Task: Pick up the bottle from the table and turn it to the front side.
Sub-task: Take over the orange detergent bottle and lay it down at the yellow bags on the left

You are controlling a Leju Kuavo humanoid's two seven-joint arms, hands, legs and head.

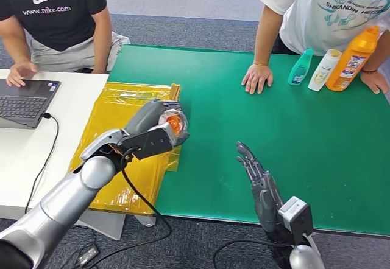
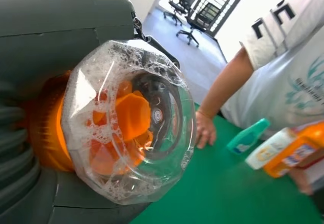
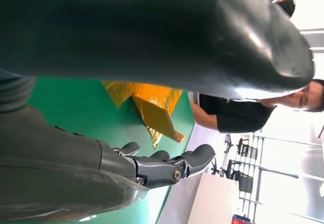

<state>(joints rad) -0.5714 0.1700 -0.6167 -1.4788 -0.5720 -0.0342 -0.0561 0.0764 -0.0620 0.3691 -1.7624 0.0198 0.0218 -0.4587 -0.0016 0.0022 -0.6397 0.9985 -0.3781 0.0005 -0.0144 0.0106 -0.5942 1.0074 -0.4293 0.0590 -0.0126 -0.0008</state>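
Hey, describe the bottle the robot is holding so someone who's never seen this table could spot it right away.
Start at the green table, then go to the yellow foil sheet at its left end. Above it, the left robot hand grips a clear-capped bottle with orange inside and foam, unlike the three opaque bottles near the person.

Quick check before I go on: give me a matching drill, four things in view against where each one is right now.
Things:
1. clear-capped bottle
2. right hand
3. laptop
4. teal bottle

Places:
A. on the white table
B. held in the left hand, above the yellow sheet
C. at the green table's far edge, beside a white bottle
D. open, over the green table's near edge

Pairs: 1-B, 2-D, 3-A, 4-C
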